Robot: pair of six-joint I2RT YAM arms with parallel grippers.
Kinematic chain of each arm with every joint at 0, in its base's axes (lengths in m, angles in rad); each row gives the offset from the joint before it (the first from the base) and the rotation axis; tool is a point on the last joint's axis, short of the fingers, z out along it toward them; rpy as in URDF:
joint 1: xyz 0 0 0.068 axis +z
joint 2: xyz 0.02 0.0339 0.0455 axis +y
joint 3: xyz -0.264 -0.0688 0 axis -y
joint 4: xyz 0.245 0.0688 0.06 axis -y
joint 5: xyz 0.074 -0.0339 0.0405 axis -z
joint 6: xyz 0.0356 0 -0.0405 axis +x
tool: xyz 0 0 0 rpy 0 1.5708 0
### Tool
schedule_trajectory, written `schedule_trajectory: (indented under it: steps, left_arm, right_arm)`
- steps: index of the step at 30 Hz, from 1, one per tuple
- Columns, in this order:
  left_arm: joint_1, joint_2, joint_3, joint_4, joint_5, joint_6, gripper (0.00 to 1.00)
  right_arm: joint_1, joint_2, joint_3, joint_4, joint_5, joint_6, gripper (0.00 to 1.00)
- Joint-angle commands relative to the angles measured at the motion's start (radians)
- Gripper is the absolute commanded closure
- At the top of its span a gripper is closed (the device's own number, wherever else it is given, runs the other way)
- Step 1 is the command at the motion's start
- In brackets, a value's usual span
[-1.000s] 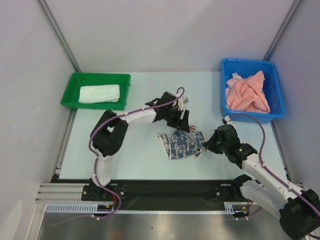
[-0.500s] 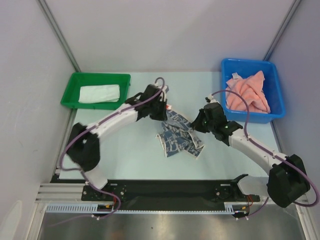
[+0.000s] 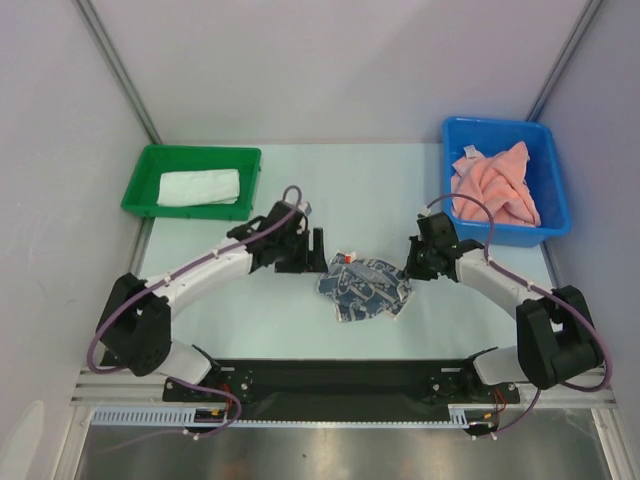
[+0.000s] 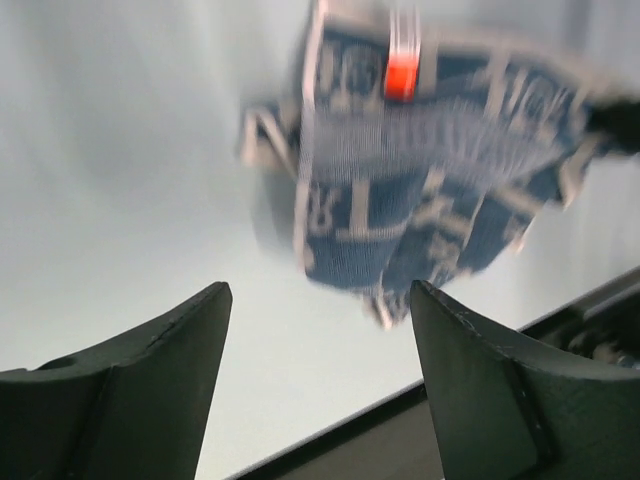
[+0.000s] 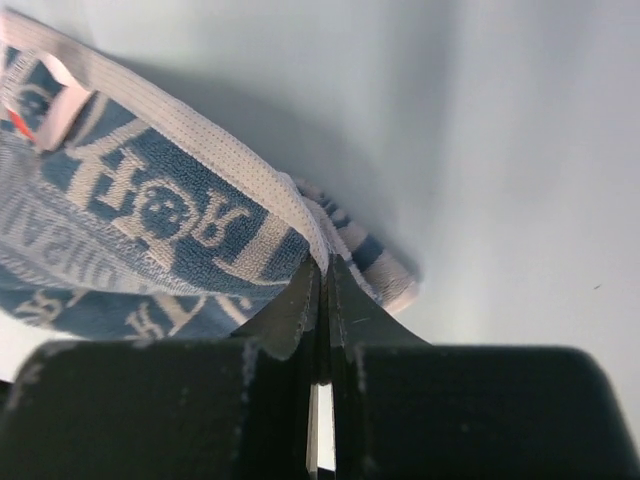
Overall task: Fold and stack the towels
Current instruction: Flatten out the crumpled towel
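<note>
Towel pinched at one edge.
Right claw clamps its hem; left claw gapes wide, empty, just beside it.

The right gripper pinching a patterned towel
Its two dark fingers meet tip to tip on the towel's white hem. The blue-and-white lettered cloth spreads left of the fingertips and above them, with a small fabric loop far to their upper left. Bare pale table lies right of the fingers.
</note>
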Motion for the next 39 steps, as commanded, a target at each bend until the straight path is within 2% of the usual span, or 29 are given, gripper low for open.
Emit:
schedule_trajectory:
  steps: [1,2,5,9,13,18,21,28,34,36,39]
  left_arm:
    - [0.092,0.032,0.108,0.086,0.004,0.051,0.21]
    - [0.110,0.067,0.110,0.123,0.083,0.063,0.21]
    - [0.168,0.152,0.127,0.192,0.162,0.059,0.25]
    - [0.178,0.268,0.203,0.131,0.117,0.055,0.28]
    - [0.155,0.312,0.185,0.131,0.104,0.034,0.29]
    - [0.119,0.322,0.121,0.165,0.065,-0.006,0.29]
    - [0.086,0.314,0.072,0.256,0.105,-0.006,0.30]
    - [0.049,0.316,0.133,0.224,0.067,-0.006,0.36]
    - [-0.026,0.237,0.153,0.235,0.128,-0.003,0.32]
    - [-0.045,0.252,0.154,0.231,0.140,-0.001,0.35]
    - [-0.072,0.253,0.133,0.217,0.127,-0.003,0.58]
  right_arm:
    - [-0.015,0.032,0.048,-0.037,-0.017,-0.078,1.00]
    - [-0.018,0.035,0.045,-0.031,-0.025,-0.081,1.00]
    - [-0.032,0.066,0.034,-0.029,-0.022,-0.078,1.00]
    - [-0.049,0.084,0.026,-0.029,0.005,-0.093,0.99]
    - [-0.061,0.083,0.018,-0.034,0.042,-0.103,0.99]
    - [-0.065,0.096,0.015,-0.011,0.007,-0.100,0.99]
    - [-0.063,0.095,0.014,-0.005,0.004,-0.101,0.99]
    - [-0.078,0.049,0.005,-0.034,0.090,-0.107,1.00]
    - [-0.057,-0.006,0.076,-0.020,0.035,-0.124,0.98]
    - [-0.037,-0.009,0.106,-0.026,0.004,-0.130,0.99]
    - [-0.019,-0.013,0.149,-0.083,0.035,-0.118,1.00]
